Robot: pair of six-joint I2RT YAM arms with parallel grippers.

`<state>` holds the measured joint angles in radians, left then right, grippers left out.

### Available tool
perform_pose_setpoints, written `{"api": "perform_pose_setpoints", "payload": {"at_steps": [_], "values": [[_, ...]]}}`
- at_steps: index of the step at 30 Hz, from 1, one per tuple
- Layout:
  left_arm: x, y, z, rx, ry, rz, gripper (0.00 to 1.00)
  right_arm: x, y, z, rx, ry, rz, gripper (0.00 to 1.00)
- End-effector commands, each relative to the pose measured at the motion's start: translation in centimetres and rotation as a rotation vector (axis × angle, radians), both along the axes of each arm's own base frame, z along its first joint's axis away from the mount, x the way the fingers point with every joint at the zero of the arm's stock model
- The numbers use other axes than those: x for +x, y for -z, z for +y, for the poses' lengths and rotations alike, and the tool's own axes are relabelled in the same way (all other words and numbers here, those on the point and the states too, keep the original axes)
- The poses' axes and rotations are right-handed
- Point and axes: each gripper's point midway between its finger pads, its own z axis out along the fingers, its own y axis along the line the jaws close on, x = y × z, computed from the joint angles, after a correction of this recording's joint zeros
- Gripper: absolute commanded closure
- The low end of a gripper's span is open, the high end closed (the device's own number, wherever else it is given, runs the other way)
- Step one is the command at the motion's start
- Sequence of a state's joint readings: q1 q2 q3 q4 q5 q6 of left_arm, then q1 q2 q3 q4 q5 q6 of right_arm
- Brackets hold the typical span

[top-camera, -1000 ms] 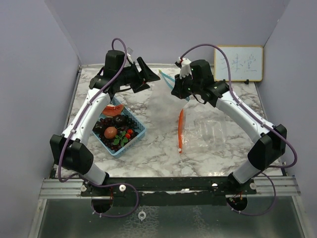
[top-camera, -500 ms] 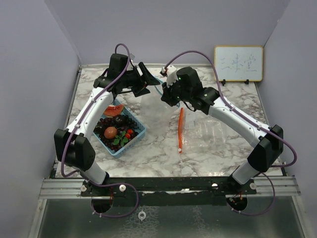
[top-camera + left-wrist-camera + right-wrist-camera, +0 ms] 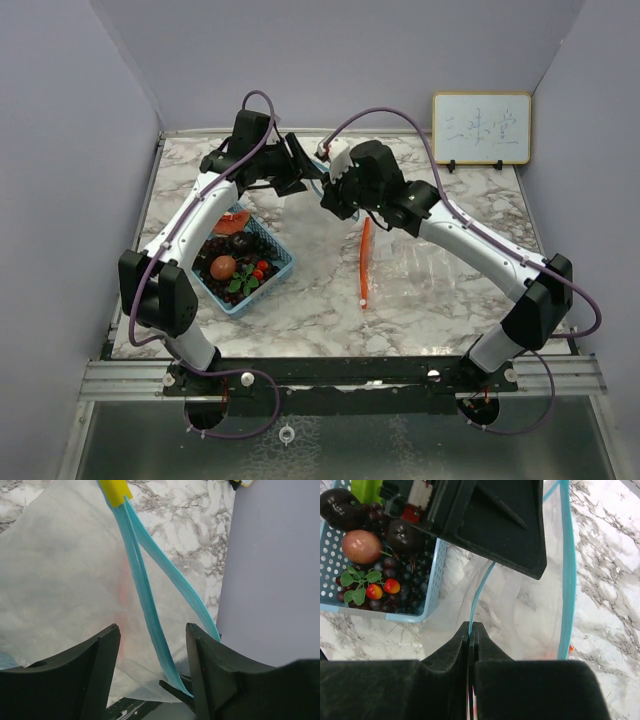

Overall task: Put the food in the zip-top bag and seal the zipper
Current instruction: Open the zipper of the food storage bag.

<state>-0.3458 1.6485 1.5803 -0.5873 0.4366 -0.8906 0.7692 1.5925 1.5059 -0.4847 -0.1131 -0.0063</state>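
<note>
A clear zip-top bag [image 3: 420,268] lies at centre right with a red-orange strip [image 3: 365,258]. A second bag's blue zipper rim [image 3: 480,592] is lifted at the centre. My right gripper [image 3: 328,195] is shut on one zipper strip [image 3: 471,625]. My left gripper [image 3: 300,163] is open, its fingers either side of a blue zipper strip [image 3: 145,600] below the yellow slider [image 3: 115,491]. The food sits in the light-blue basket [image 3: 275,262]: watermelon wedge [image 3: 230,222], grapes [image 3: 245,245], a reddish round fruit [image 3: 223,267], cherry tomatoes [image 3: 262,268], green leaves [image 3: 243,283].
The basket [image 3: 437,565] stands just left of the raised bag mouth. A small whiteboard [image 3: 481,128] leans on the back wall at the right. Purple walls enclose the marble table [image 3: 300,300] on three sides.
The grippers have come closer together at the back centre. The right one carried the lifted bag's zipper edge leftward, and the left one came down and now straddles the zipper.
</note>
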Motion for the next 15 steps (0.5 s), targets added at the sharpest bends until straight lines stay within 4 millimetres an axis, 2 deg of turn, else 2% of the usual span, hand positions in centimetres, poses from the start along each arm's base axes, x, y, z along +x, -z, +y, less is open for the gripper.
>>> {"api": "perform_pose_setpoints", "payload": {"at_steps": [1, 9, 12, 13, 15], "values": [[0.4, 0.1, 0.2, 0.056, -0.005, -0.032, 0.48, 0.0, -3.1, 0.4, 0.026, 0.001, -0.089, 0.98], [0.6, 1.0, -0.4, 0.078, 0.024, -0.05, 0.98, 0.0, -4.2, 0.2, 0.049, 0.034, -0.094, 0.98], [0.6, 0.9, -0.4, 0.089, 0.043, -0.079, 1.0, 0.2, -4.8, 0.1, 0.061, 0.057, -0.098, 0.97], [0.7, 0.8, -0.1, 0.103, 0.043, -0.096, 1.0, 0.3, -5.2, -0.1, 0.065, 0.071, -0.103, 0.91], [1.0, 0.6, 0.6, 0.154, 0.046, -0.145, 1.0, 0.6, -6.6, -0.8, 0.071, 0.111, -0.127, 0.71]]}}
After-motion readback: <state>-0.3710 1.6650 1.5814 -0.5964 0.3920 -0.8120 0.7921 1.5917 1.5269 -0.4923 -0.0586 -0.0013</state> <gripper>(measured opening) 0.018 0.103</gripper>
